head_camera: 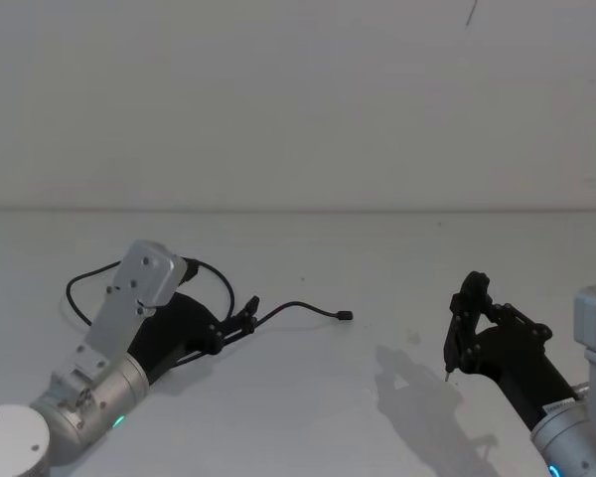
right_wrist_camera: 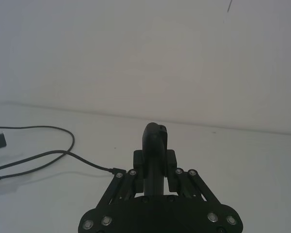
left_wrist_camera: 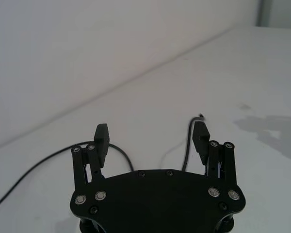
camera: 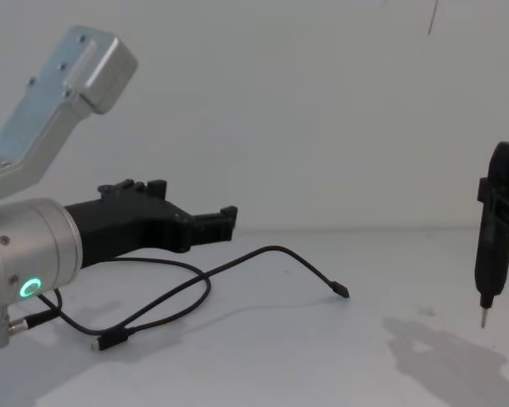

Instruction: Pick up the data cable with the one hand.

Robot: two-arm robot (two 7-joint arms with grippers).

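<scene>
Left end effector (left_wrist_camera: 151, 140), black and two-fingered, jaws spread wide, hovers low over a loop of the thin black data cable (camera: 273, 248). The cable sprawls slack across the white tabletop (head_camera: 308, 397). The cord looks light, limp and slippery, and the run between the fingers seems the easiest hold. Right end effector (head_camera: 464, 328) waits well apart, closed on a short black silver-tipped piece (camera: 483, 297).

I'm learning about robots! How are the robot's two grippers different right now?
The left gripper is open; the right gripper is shut on a short black tool. The left one reaches low over the data cable; the right one sits off to the side, away from it. Both are black, with two fingers.
</scene>
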